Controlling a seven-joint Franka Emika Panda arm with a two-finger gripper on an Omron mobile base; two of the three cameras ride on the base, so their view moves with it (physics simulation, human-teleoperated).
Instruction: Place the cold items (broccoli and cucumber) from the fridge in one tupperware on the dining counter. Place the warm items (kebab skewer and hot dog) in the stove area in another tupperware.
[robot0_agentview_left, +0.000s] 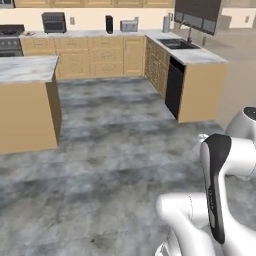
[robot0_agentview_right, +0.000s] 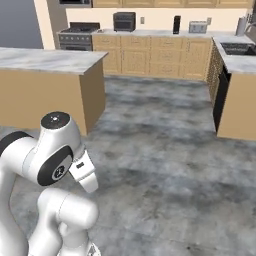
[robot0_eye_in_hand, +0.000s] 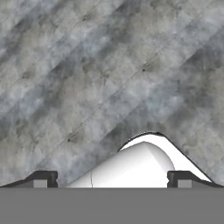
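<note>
Folded low over the base, with the gripper (robot0_eye_in_hand: 112, 179) aimed at grey mottled floor (robot0_eye_in_hand: 87, 65); the two dark fingertips (robot0_eye_in_hand: 43, 178) far apart at the bottom of the hand view, between them a white rounded shape, likely part of my own arm, and floor behind it. Jaws wide apart, holding nothing.

Ahead, open floor ringed by wooden cabinets. To the left, a marble-topped island counter (robot0_agentview_right: 45, 59) with tan sides, its top bare where visible. Along the back wall, a run of counter (robot0_agentview_left: 100, 34) carrying a black toaster oven (robot0_agentview_left: 53, 22), a dark upright appliance (robot0_agentview_left: 109, 24), a silver toaster (robot0_agentview_left: 129, 25) and a pale jug-like item (robot0_agentview_left: 166, 23), too small to name surely. At the far left of that run, a stove (robot0_agentview_right: 77, 36) with burners on top, its surface too distant to show any food. To the right, a peninsula with a sink (robot0_agentview_left: 176, 44) and faucet (robot0_agentview_left: 189, 34), a black dishwasher (robot0_agentview_left: 174, 90) front below.

Broccoli, cucumber, kebab skewer, hot dog and tupperware: none to be made out at this range on any visible surface. Grey panel (robot0_agentview_right: 19, 22) at the upper left of the right base view cut off by the edge, possibly a fridge side, not certain. Stove cropped at the left edge of the left base view.
</note>
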